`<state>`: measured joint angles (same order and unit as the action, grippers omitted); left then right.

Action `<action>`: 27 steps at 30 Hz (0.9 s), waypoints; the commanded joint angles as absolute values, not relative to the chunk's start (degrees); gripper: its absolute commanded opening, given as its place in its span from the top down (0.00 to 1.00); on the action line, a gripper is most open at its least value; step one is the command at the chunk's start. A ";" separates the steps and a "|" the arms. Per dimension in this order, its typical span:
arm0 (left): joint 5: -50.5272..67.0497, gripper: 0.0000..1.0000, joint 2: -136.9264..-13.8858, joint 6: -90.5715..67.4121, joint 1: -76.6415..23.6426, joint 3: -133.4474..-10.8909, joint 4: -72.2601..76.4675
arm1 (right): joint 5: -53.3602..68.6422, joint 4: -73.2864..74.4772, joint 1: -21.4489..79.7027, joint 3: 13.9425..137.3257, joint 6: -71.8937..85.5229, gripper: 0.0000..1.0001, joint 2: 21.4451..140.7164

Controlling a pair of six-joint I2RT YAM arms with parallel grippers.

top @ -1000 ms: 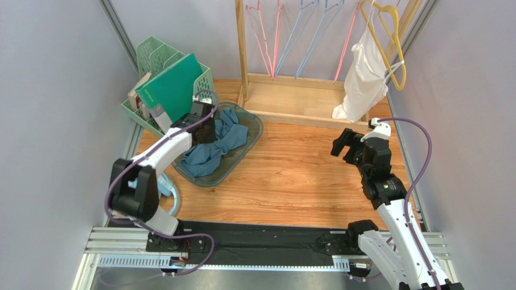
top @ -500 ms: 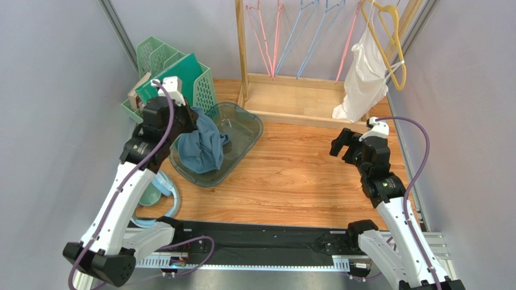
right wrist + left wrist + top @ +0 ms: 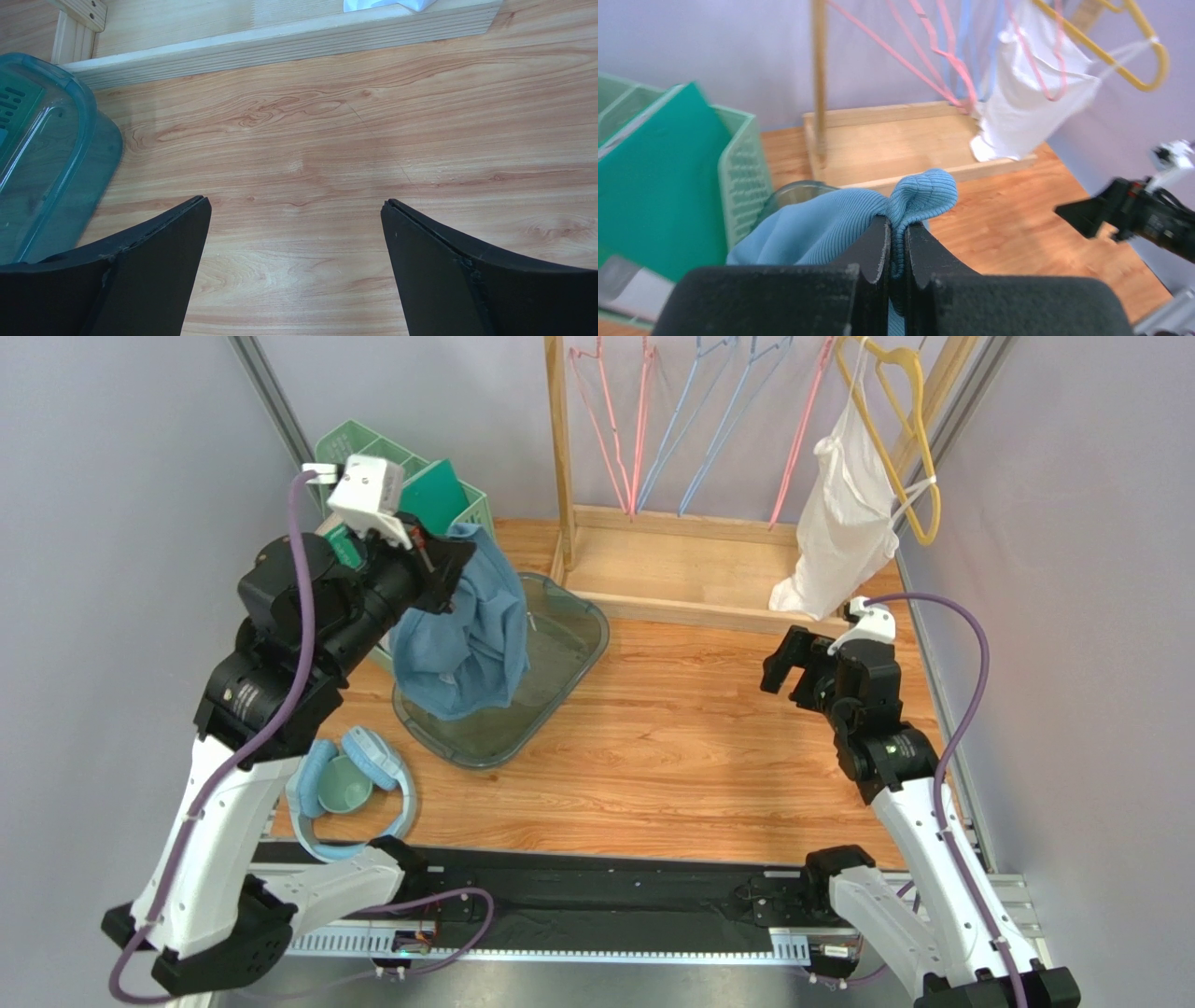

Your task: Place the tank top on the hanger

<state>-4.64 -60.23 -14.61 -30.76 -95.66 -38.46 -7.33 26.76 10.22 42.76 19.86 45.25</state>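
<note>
- Now, in the upper left of the top view, the left gripper [image 3: 446,560] is clamped on a fold of the tank top [image 3: 463,637]. Its wrist view shows the two fingers [image 3: 875,248] pressed together, with a ribbed blue edge [image 3: 922,192] bulging up between them.
- The tank top hangs from that pinch as a bunched drape. Its long axis runs from the top of the frame towards the bottom, and its lower end is over the translucent teal bin [image 3: 568,665].
- Whether the hem touches the bin cannot be told from above.
- Its straps and neckline are lost in the folds, so which end is up is unclear. In the left wrist view the gripper's body hides most of the cloth.
- The pink hanger [image 3: 638,462] hangs on the wooden rack [image 3: 561,462] at top centre, well apart from the tank top and to its right. Its thin legs slope down the frame.
- Its hook is cut off by the top edge. It overlaps other pink and light-blue wires, so its outline is hard to trace.
- The right gripper [image 3: 793,669] is at middle right, spread wide above the bench [image 3: 673,756]. In its wrist view only bare wood shows between the fingers [image 3: 168,231].
</note>
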 commanded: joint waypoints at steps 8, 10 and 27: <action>-3.70 1.00 -73.20 -11.86 -51.06 -107.84 -36.56 | -9.31 29.53 10.37 46.67 19.86 0.00 45.44; -0.81 1.00 -74.26 -12.65 -51.94 -105.66 -34.90 | -9.84 30.23 10.37 46.67 20.13 0.00 45.26; -13.71 0.02 -71.38 -23.99 -50.54 -56.69 -29.44 | -11.16 32.61 10.28 46.85 21.01 0.00 45.09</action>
